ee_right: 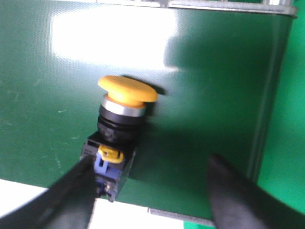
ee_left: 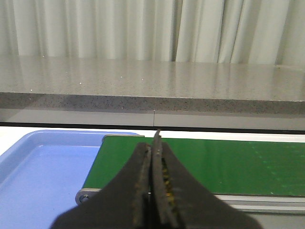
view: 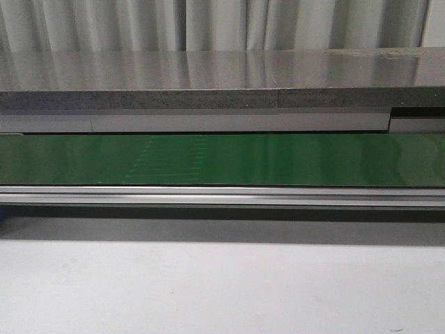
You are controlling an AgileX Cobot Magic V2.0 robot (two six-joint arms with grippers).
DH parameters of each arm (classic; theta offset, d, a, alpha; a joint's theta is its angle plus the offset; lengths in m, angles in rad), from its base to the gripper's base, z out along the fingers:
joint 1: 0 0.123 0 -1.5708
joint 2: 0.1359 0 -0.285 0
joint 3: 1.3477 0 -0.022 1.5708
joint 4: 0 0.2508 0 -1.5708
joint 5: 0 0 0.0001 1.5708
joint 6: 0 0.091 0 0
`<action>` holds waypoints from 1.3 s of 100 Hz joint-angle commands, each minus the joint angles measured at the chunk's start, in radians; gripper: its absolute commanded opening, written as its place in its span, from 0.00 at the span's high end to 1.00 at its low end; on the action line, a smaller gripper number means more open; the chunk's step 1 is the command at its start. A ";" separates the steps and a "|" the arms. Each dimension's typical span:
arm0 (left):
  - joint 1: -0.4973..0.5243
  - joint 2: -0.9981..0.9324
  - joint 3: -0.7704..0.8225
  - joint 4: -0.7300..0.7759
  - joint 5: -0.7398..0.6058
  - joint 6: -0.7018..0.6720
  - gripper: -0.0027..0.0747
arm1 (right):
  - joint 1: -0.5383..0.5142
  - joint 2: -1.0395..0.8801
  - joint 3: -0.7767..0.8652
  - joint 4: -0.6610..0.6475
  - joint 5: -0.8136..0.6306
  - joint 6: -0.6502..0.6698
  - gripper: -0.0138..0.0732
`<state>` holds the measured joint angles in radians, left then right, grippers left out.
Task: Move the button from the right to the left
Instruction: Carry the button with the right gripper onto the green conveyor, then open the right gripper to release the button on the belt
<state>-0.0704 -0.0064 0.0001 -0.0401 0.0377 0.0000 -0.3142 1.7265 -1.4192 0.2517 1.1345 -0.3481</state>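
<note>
The green belt (view: 222,158) fills a wide band across the middle of the front view, with a grey counter (view: 208,76) above it and curtains along the top edge, and neither arm shows up in that shot at all. In the left wrist view the belt's end sits at centre right, and a blue tray (ee_left: 43,176) takes up the lower left, butted right up against that end, so my guess is that's where parts are meant to land. The left gripper (ee_left: 153,191) is at the bottom centre of that view, fingers pressed together with nothing between them, just parked pointing at the belt end, probably waiting its turn. Over in the right wrist view, the right gripper (ee_right: 147,191) is spread wide at the bottom of the frame, one finger (ee_right: 71,191) touching or nearly touching the black body of the button (ee_right: 121,121), the other well off to the lower right. The button lies tilted on the belt left of centre, yellow cap toward the top of the frame. It isn't gripped yet; looks like the fingers straddle it ready to close.
</note>
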 commanded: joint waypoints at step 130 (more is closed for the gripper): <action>-0.007 -0.030 0.045 -0.002 -0.082 0.000 0.99 | 0.294 -1.064 0.716 0.196 -0.659 -0.024 0.91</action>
<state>-0.0704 -0.0064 0.0001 -0.0401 0.0370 0.0000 -0.0203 0.7298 -0.7362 0.4270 0.5893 -0.3583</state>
